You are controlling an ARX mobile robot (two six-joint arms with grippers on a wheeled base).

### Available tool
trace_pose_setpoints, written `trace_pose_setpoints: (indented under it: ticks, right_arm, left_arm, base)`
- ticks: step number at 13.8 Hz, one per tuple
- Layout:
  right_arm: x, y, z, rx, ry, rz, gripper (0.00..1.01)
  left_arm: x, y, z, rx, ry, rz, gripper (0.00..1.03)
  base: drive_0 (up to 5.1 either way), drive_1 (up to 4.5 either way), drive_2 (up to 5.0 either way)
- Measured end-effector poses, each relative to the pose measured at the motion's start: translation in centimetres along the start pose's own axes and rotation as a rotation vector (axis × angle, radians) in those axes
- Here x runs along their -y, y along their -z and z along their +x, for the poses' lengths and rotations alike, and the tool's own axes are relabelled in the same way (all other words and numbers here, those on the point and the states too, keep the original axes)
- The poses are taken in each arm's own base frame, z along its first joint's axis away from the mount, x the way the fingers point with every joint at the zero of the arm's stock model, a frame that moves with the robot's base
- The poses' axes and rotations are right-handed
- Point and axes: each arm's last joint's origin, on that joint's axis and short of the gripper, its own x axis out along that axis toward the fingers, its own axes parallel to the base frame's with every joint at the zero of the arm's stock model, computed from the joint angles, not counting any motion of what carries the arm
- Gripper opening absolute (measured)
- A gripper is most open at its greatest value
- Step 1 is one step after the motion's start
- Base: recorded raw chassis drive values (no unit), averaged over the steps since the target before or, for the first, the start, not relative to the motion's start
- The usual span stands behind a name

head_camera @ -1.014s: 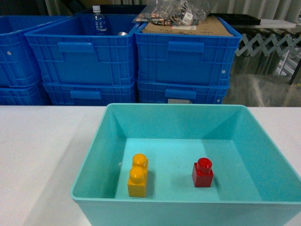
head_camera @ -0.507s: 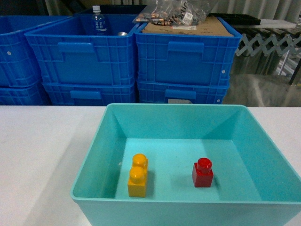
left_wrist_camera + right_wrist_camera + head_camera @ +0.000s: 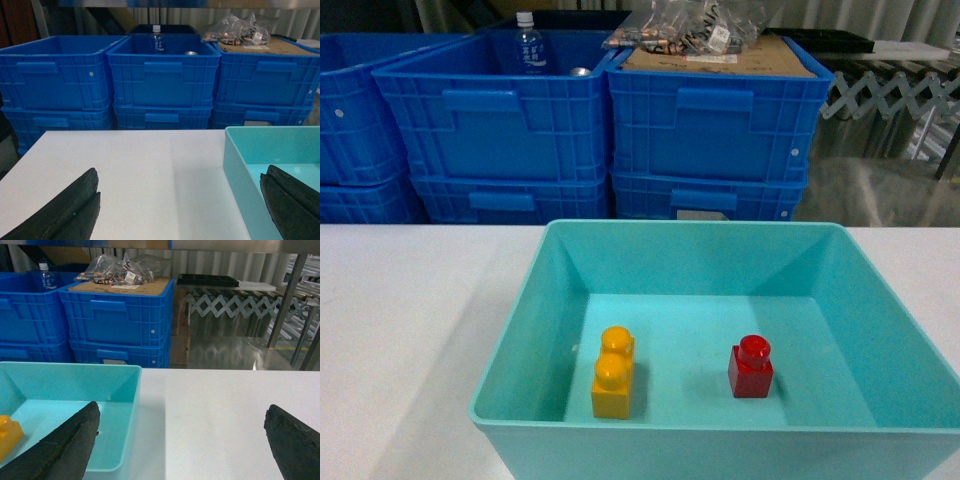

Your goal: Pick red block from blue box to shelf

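Head view first: you see the blue box (image 3: 720, 250) filling the lower part of the frame on the white table (image 3: 410, 300). The red block (image 3: 751, 367) stands on its floor, lower centre-right, well apart from the yellow brick (image 3: 614, 373). Dark blue crates (image 3: 710, 130) are stacked behind. In the left wrist view, the left gripper (image 3: 180, 210) has its fingers spread wide, grasping nothing. In the right wrist view, the right gripper (image 3: 182, 447) is also spread and grasps nothing.

Block (image 3: 751, 367) in box (image 3: 510, 370) — right of brick (image 3: 613, 373).
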Motion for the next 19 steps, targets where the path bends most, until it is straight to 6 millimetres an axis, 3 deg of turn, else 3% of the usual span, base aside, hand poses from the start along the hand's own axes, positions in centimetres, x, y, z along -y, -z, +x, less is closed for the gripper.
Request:
trace_pose_setpoints:
  ticks: [19]
  right_arm:
    - [0.00, 0.00, 0.00, 0.000, 0.000, 0.000, 0.98]
  left_arm:
    - [0.00, 0.01, 0.00, 0.000, 0.000, 0.000, 0.98]
  base:
    - [0.0, 0.00, 0.0]
